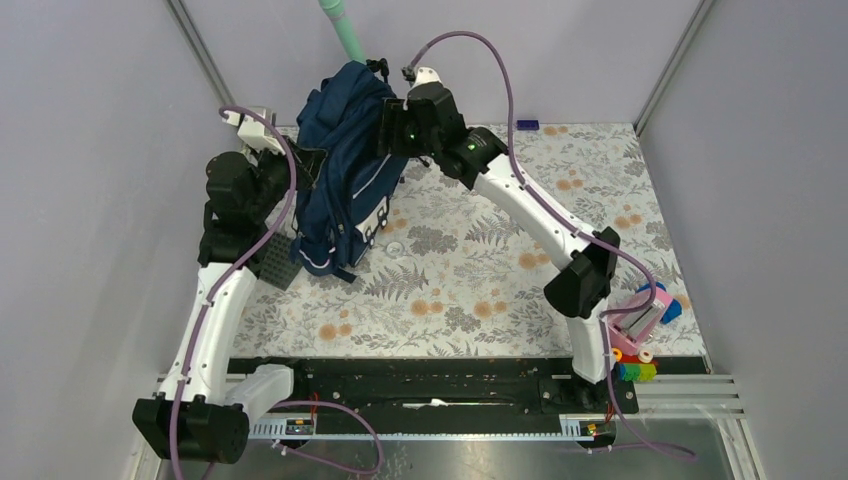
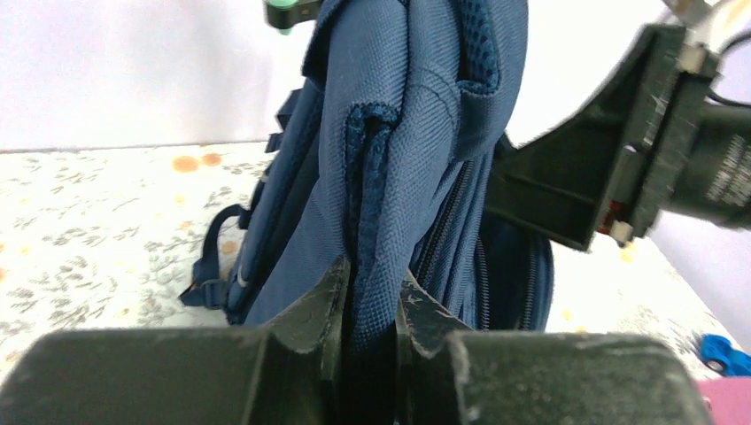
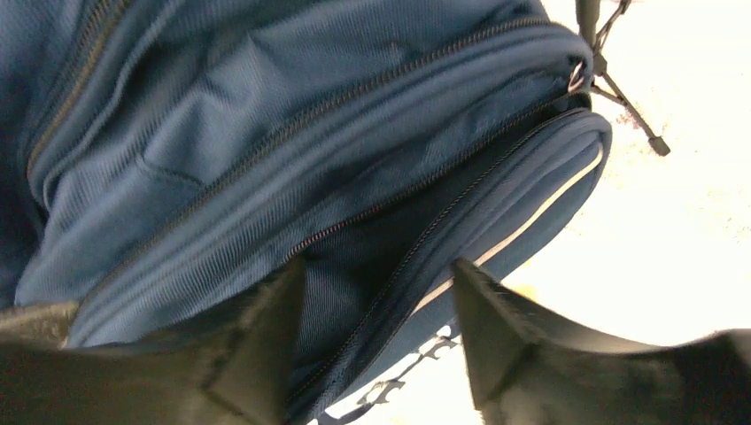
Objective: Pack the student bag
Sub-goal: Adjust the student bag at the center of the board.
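At the bottom of the left wrist view, the left gripper has its two dark fingers set narrow on a fold of navy fabric. It is pinching an edge of the student bag, which rises upright through the middle of that frame.

In the right wrist view the right gripper fills the lower edge. Its fingers stand well apart with nothing between them, just over a zip opening in the bag. A pale reflective strip runs along the pocket toward the right of the frame.

In the top external view the bag stands slumped on the upper left part of the floral-patterned table, between the two arms. The left arm is at its left side and the right arm reaches in at its upper right. A teal pole sticks up behind the bag at the top of the frame. A pink object and coloured blocks lie at the table's lower right corner, well apart from the bag.
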Motion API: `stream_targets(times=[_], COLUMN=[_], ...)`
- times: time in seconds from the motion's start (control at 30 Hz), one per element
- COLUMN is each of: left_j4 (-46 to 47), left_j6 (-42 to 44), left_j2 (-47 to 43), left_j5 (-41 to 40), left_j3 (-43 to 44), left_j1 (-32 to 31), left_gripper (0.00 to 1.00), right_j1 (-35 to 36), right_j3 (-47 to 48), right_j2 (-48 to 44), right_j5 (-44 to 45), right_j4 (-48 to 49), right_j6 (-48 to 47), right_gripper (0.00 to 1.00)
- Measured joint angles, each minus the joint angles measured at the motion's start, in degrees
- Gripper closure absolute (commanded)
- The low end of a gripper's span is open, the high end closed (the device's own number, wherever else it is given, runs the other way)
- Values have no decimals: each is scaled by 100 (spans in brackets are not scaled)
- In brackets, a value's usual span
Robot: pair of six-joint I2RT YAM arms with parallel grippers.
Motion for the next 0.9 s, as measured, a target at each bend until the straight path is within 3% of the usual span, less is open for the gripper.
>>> stream_targets(times=[0.17,0.47,0.9], left_j4=[-258,-446,-470], left_j6=[31,-155,-271], left_j2=[-142,-184,-162], left_j5=[-643,-1130,-1213], left_j3=[-9,-11,-11], left_j1=[-24,-11,133], left_gripper=[100,100,100], right_j1=[44,-90,-175], right_j3=[-861,-4328,-5910], right_j2=[-503,-2656,-2881], right_j5=[-133,-208,-772], right_j4=[125,1434,3060], right_j6=[-280,-201,409], right_gripper=[16,13,13])
